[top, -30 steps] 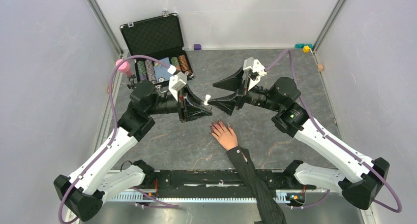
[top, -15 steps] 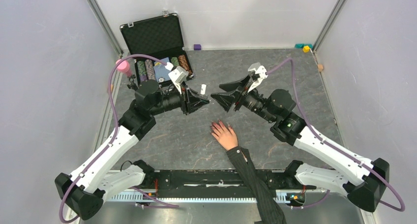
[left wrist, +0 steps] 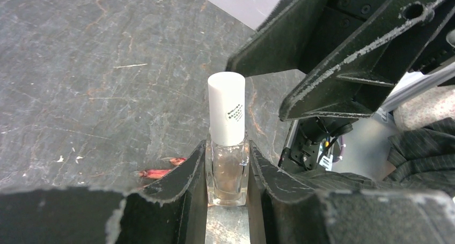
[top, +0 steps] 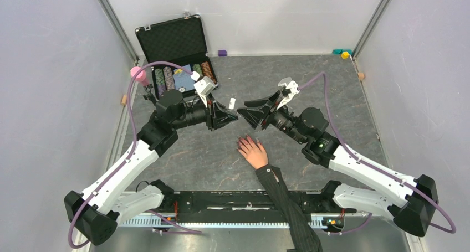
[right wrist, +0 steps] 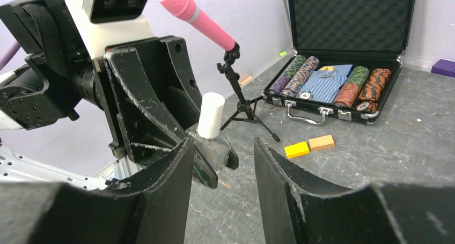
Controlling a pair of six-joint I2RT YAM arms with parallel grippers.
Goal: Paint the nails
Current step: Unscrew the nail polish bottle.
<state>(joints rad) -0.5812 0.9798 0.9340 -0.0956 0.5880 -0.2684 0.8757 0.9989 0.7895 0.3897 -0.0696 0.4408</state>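
Left gripper [left wrist: 228,154]: my jaws are pinched tight on the clear glass body of the small bottle [left wrist: 228,175], one finger on each flat side, held clear of the table [top: 343,97]. The bottle's long axis stands across my left fingers, so the white cap [left wrist: 226,107] sticks up above them, bare and free to be taken. Right gripper [right wrist: 221,147]: jaws stand partly apart, a plain gap between them and nothing in it. In the right wrist view the cap stands close to upright just beyond that gap and a little to its left side, not yet between the fingers. The left wrist view agrees: the right fingers hang just behind and beside the cap, apart from it. That is the relation that counts, as I judge it. The cap lies straight ahead of my right jaws, its axis crossing their line of travel, so they need to straddle it and grip across its round sides. The nails [top: 243,143] are reddish-pink and sit on a pale hand [top: 255,153] lying flat on the table, dark pinstriped sleeve [top: 285,202] trailing back toward my bases. They lie below and on the near side of the spot where my two grippers meet, fingers pointing away from me. Both grippers are near them, the right perhaps a shade nearer
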